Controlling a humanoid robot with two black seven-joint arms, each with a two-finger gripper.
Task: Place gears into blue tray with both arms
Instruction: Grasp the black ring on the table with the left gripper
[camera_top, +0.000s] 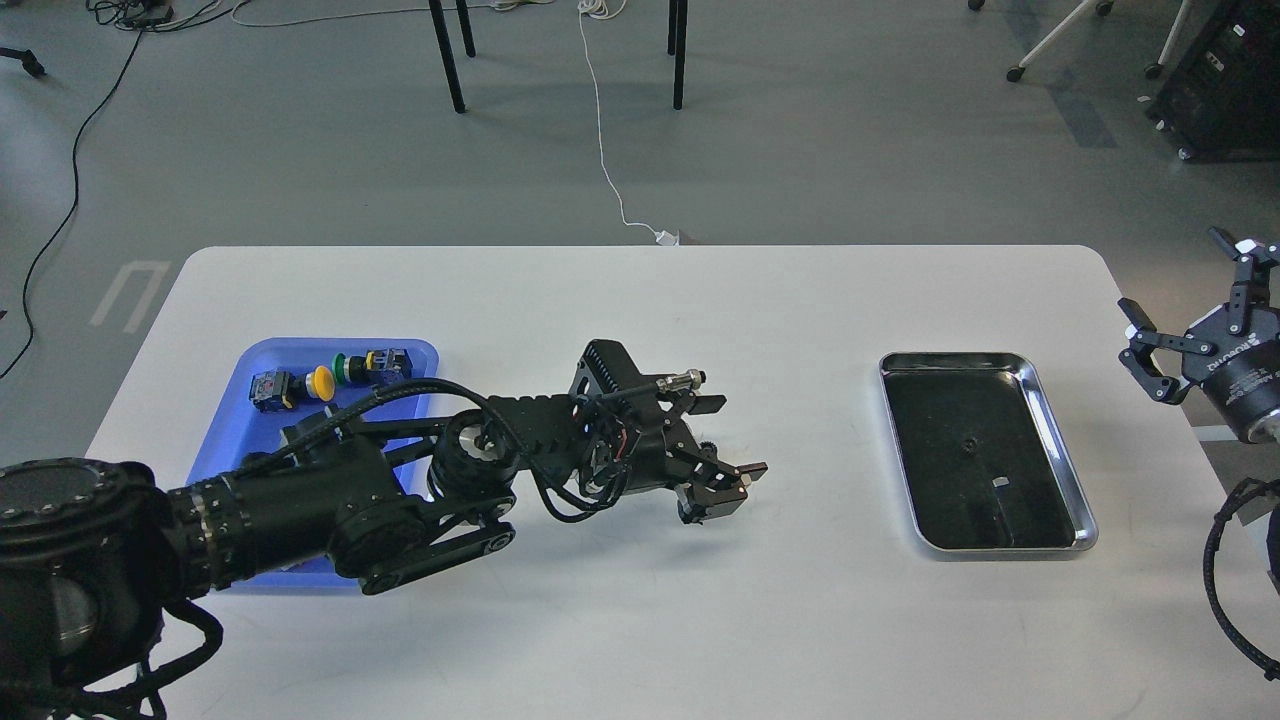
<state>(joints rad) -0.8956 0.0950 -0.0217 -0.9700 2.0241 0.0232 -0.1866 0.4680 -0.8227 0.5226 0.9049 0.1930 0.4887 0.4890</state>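
Observation:
One gear (707, 445) lies on the white table near its middle, only a sliver of it showing between the fingers of my left gripper (722, 440). That gripper is low over the table, open, one finger behind the gear and one in front. I cannot tell whether the fingers touch the gear. A second small dark disc, apparently the other gear (967, 445), rests on the dark bottom of the silver tray (1060, 440). The blue tray (300, 345) sits at the left, partly covered by my left arm. My right gripper (1185, 295) hangs open and empty beyond the table's right edge.
Coloured push-button switches (320, 382) lie along the blue tray's far side. The left forearm crosses over the tray's near half. Chair legs and cables are on the floor behind the table.

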